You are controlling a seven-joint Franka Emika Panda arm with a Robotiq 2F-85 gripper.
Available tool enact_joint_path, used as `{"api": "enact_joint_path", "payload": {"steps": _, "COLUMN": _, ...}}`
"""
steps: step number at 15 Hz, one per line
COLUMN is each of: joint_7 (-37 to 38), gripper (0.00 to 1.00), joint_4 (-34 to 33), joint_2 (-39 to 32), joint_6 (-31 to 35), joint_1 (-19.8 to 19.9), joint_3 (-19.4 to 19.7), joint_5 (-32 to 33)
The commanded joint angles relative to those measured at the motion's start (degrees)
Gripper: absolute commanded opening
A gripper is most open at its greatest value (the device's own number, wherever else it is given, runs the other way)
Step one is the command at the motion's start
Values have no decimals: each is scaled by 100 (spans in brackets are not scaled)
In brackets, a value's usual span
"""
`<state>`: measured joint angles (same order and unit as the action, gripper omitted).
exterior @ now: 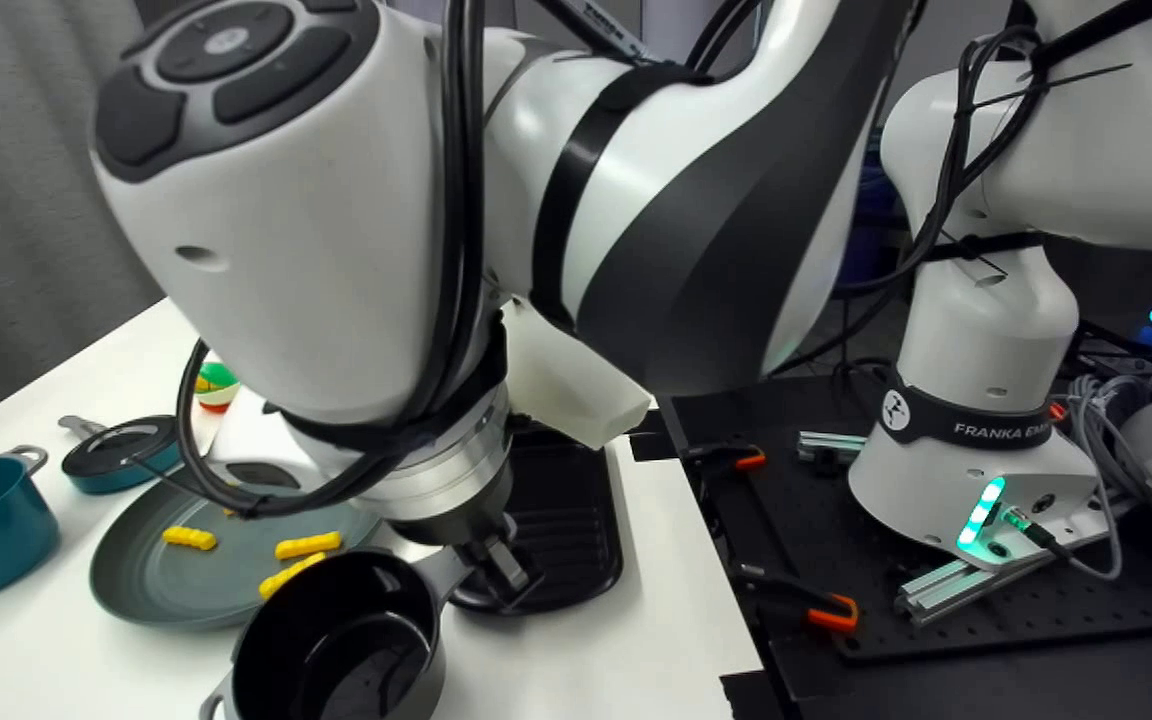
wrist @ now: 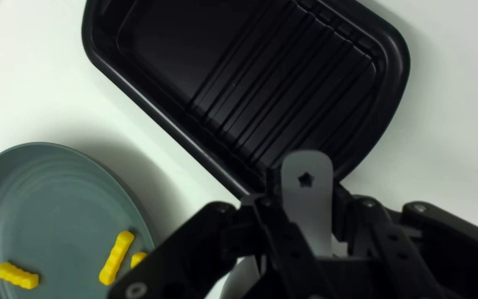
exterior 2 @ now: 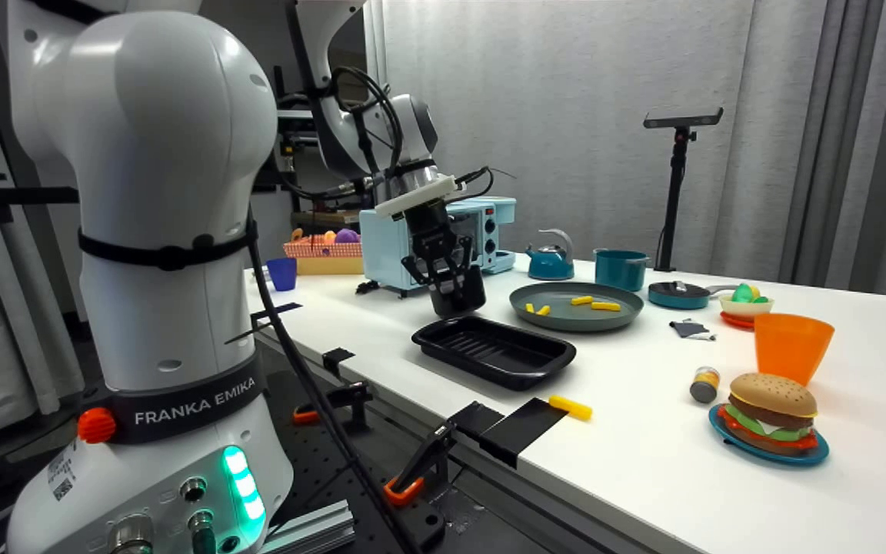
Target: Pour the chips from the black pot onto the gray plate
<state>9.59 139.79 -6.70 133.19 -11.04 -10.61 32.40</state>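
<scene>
My gripper (wrist: 306, 187) is shut on the gray handle (wrist: 307, 216) of the black pot, its fingers on either side of the handle. In an exterior view the black pot (exterior: 336, 620) hangs beside the gray plate (exterior: 156, 580), and no chips show in the visible part of its inside. The black pot (exterior 2: 462, 296) looks tilted in an exterior view. Several yellow chips (exterior: 189, 538) lie on the gray plate, near its rim and middle. Another chip (exterior 2: 570, 408) rests on the table by black tape. Most of the pot is hidden in the wrist view.
A ribbed black grill pan (exterior 2: 493, 350) sits just below the gripper. Beyond the plate stand a teal pot (exterior 2: 620, 269) and a lidded teal pan (exterior 2: 677, 295). Farther along are an orange cup (exterior 2: 793, 346) and a toy burger (exterior 2: 772, 412). A light blue toaster oven (exterior 2: 393, 246) stands behind.
</scene>
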Motion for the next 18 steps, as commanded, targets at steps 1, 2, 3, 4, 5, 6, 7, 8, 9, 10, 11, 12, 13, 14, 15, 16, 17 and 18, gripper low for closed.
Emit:
{"api": "enact_joint_path", "payload": {"steps": 1, "joint_7": -307, "gripper": 7, "joint_4": -100, "joint_2": -104, "joint_6": 166, "joint_1": -10, "joint_3": 26, "joint_5": -281}}
{"api": "enact_joint_path", "payload": {"steps": 2, "joint_7": -344, "gripper": 7, "joint_4": -121, "joint_2": -122, "joint_6": 178, "joint_1": -7, "joint_3": 28, "joint_5": -326}}
{"api": "enact_joint_path", "payload": {"steps": 3, "joint_7": -375, "gripper": 7, "joint_4": -143, "joint_2": -138, "joint_6": 183, "joint_1": -10, "joint_3": 30, "joint_5": -363}}
{"api": "enact_joint_path", "payload": {"steps": 4, "joint_7": -411, "gripper": 7, "joint_4": -170, "joint_2": -157, "joint_6": 179, "joint_1": -11, "joint_3": 32, "joint_5": -404}}
{"api": "enact_joint_path", "payload": {"steps": 5, "joint_7": -433, "gripper": 7, "joint_4": -193, "joint_2": -173, "joint_6": 176, "joint_1": -14, "joint_3": 35, "joint_5": -431}}
{"api": "enact_joint_path", "payload": {"steps": 6, "joint_7": -458, "gripper": 7, "joint_4": -211, "joint_2": -185, "joint_6": 173, "joint_1": -14, "joint_3": 35, "joint_5": -467}}
{"api": "enact_joint_path", "payload": {"steps": 7, "joint_7": -485, "gripper": 7, "joint_4": -230, "joint_2": -197, "joint_6": 169, "joint_1": -14, "joint_3": 35, "joint_5": -514}}
{"api": "enact_joint_path", "payload": {"steps": 8, "joint_7": -502, "gripper": 7, "joint_4": -251, "joint_2": -213, "joint_6": 155, "joint_1": -15, "joint_3": 38, "joint_5": -544}}
{"api": "enact_joint_path", "payload": {"steps": 9, "joint_7": -511, "gripper": 7, "joint_4": -264, "joint_2": -224, "joint_6": 147, "joint_1": -15, "joint_3": 40, "joint_5": -571}}
{"api": "enact_joint_path", "payload": {"steps": 10, "joint_7": -525, "gripper": 51, "joint_4": -277, "joint_2": -231, "joint_6": 133, "joint_1": -15, "joint_3": 41, "joint_5": -601}}
{"api": "enact_joint_path", "payload": {"steps": 11, "joint_7": -527, "gripper": 54, "joint_4": -285, "joint_2": -235, "joint_6": 131, "joint_1": -16, "joint_3": 42, "joint_5": -613}}
{"api": "enact_joint_path", "payload": {"steps": 12, "joint_7": -530, "gripper": 60, "joint_4": -293, "joint_2": -237, "joint_6": 129, "joint_1": -16, "joint_3": 43, "joint_5": -625}}
{"api": "enact_joint_path", "payload": {"steps": 13, "joint_7": -536, "gripper": 66, "joint_4": -295, "joint_2": -237, "joint_6": 127, "joint_1": -15, "joint_3": 42, "joint_5": -637}}
{"api": "enact_joint_path", "payload": {"steps": 14, "joint_7": -537, "gripper": 75, "joint_4": -297, "joint_2": -237, "joint_6": 123, "joint_1": -16, "joint_3": 43, "joint_5": -641}}
{"api": "enact_joint_path", "payload": {"steps": 15, "joint_7": -536, "gripper": 82, "joint_4": -298, "joint_2": -234, "joint_6": 120, "joint_1": -16, "joint_3": 44, "joint_5": -645}}
{"api": "enact_joint_path", "payload": {"steps": 16, "joint_7": -536, "gripper": 91, "joint_4": -296, "joint_2": -229, "joint_6": 119, "joint_1": -17, "joint_3": 44, "joint_5": -648}}
{"api": "enact_joint_path", "payload": {"steps": 17, "joint_7": -533, "gripper": 95, "joint_4": -297, "joint_2": -226, "joint_6": 119, "joint_1": -17, "joint_3": 45, "joint_5": -648}}
{"api": "enact_joint_path", "payload": {"steps": 18, "joint_7": -531, "gripper": 97, "joint_4": -298, "joint_2": -223, "joint_6": 115, "joint_1": -17, "joint_3": 46, "joint_5": -648}}
